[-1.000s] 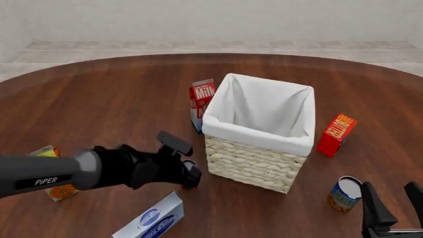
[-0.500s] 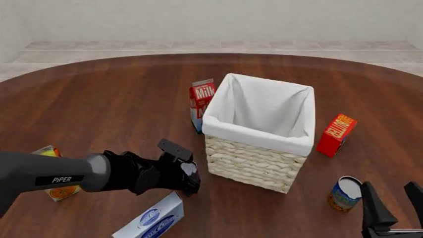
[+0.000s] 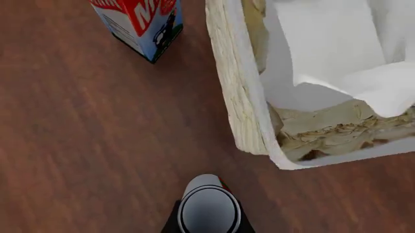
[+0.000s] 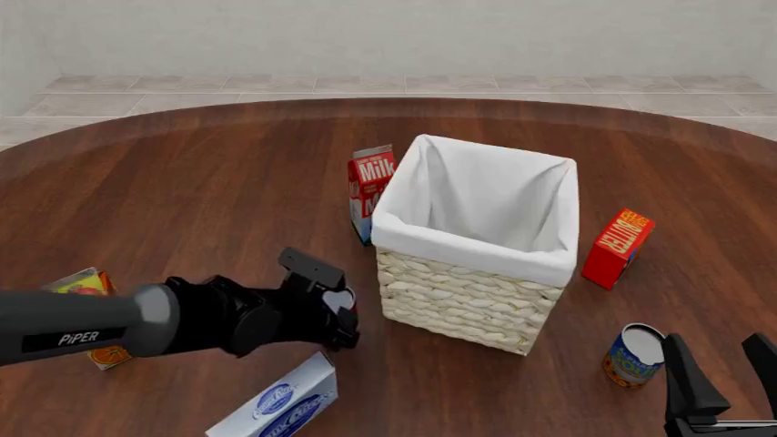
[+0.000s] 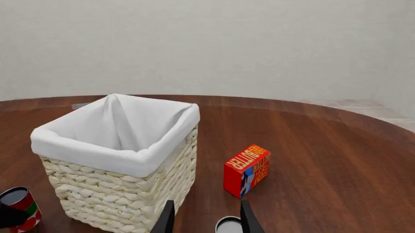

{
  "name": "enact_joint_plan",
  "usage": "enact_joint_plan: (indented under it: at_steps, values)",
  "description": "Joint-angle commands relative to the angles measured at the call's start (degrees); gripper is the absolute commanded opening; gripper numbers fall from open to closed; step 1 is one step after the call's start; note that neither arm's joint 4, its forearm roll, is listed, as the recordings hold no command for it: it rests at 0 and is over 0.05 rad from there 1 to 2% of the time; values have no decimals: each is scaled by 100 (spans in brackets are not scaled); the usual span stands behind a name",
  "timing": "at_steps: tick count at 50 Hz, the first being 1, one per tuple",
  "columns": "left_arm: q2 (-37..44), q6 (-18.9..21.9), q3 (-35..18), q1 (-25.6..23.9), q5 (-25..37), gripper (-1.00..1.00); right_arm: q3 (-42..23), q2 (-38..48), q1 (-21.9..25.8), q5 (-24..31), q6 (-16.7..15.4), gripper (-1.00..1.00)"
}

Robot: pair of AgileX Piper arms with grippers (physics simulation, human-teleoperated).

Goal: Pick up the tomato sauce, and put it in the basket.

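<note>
1. The left gripper (image 4: pixel 337 317) is hanging just above the worktop (image 4: pixel 182 191), close to the near-left corner of the basket (image 4: pixel 468 300).
2. Its jaws are closing on the tomato sauce (image 4: pixel 338 300), gripping the small can from both sides; in the left wrist view the can's silver-grey top (image 3: pixel 209 209) is sitting between the dark fingers.
3. The tomato sauce is sitting outside the basket, just beside its wicker wall and apart from it; the right wrist view is showing its red label with a green band (image 5: pixel 19 209).
4. The basket is standing upright in the middle of the worktop, its white cloth lining (image 4: pixel 486 196) folding over the rim.
5. A milk carton (image 4: pixel 369 187) is standing just behind the basket's left side.
6. A red butter box (image 4: pixel 617 247) is standing to the right of the basket, apart from it.
7. The right gripper (image 4: pixel 719 378) is waiting at the near right edge, its jaws standing apart and holding nothing.
8. A blue-and-orange can (image 4: pixel 634 356) is standing just beside the right gripper.
9. A blue-and-white box (image 4: pixel 282 401) is lying near the left arm.
</note>
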Motion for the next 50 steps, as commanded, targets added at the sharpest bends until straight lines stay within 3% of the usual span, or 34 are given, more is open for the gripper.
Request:
enact_joint_plan:
  at_steps: [1, 36, 50]
  values:
    - [-600, 136, 42, -7, 172, -100, 0, 2, 0, -1, 0, 100]
    - [-2628, -107, -150, -189, 1258, -100, 0, -1, 1, 1, 0, 100]
    - [-2916, -310, -332, -294, 1488, -100, 0, 0, 1, 0, 0, 100]
